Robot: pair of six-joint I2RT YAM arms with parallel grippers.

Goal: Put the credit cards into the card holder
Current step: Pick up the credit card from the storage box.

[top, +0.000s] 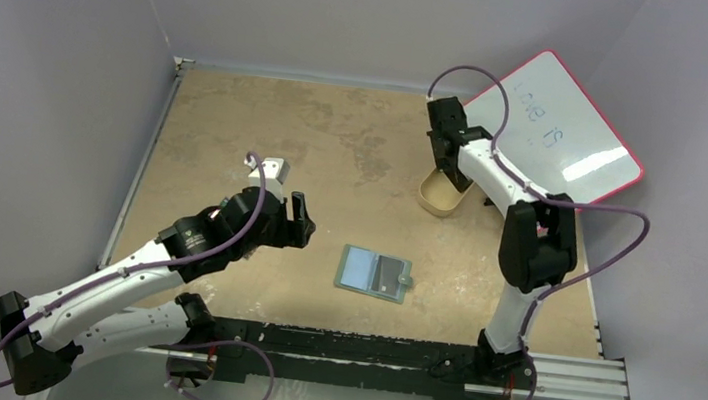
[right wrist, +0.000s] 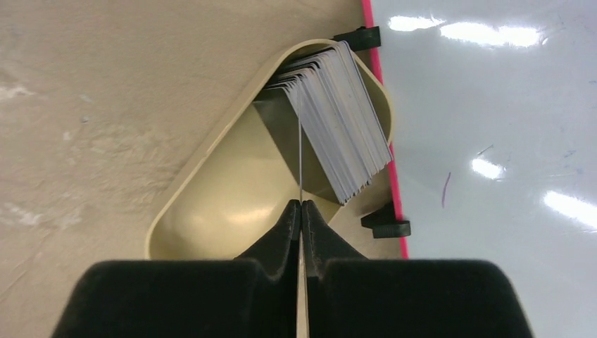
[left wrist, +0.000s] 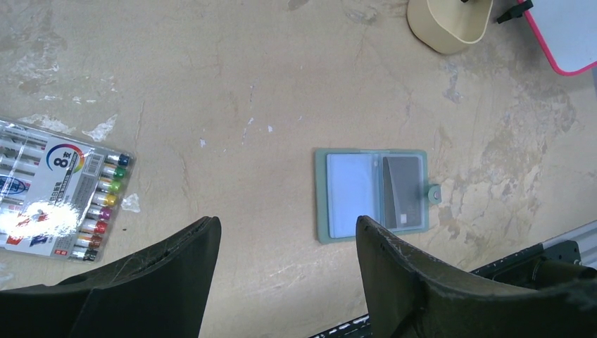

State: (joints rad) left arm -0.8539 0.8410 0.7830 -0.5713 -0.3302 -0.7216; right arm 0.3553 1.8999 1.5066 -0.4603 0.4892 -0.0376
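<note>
**A:** What's the worktop (top: 266, 140) like?

**B:** Tan and mottled, scuffed, with pale scratches and chipped white flecks. The holder (top: 374, 273) lies open and flat on it, around the middle and nearer the arms' side.

**A:** And the holder itself?

**B:** It's dull green and roughly square, with rounded corners. The left wrist view shows a pale panel in its 9 o'clock half and a grey card-shaped one in its 3 o'clock half. A small tab (left wrist: 434, 193) with a round metal snap sticks out at 3 o'clock.

**A:** Where are the cards (right wrist: 345, 120)?

**B:** They stand on edge in the tray (right wrist: 204, 211), thin and pale grey, fanned and leaning at its far end. The tray is a smooth tan oval with a slight gloss inside. From above it sits at 1 o'clock from the holder, well apart from it. It is just beside the board (top: 564, 133), which is glossy white with a pink rim.

**A:** What about the right jaws?

**B:** They're closed tight. The matte black tips pinch one card (right wrist: 300, 141), seen edge-on as a thin line, upright at the front of the stack.

**A:** And the left jaws?

**B:** Spread wide, with nothing between them and scratched black inner faces. They hover over the worktop at 9 o'clock from the holder. A clear, shiny pack of coloured pens (left wrist: 60, 193) lies at 9 o'clock in that wrist view.
</note>
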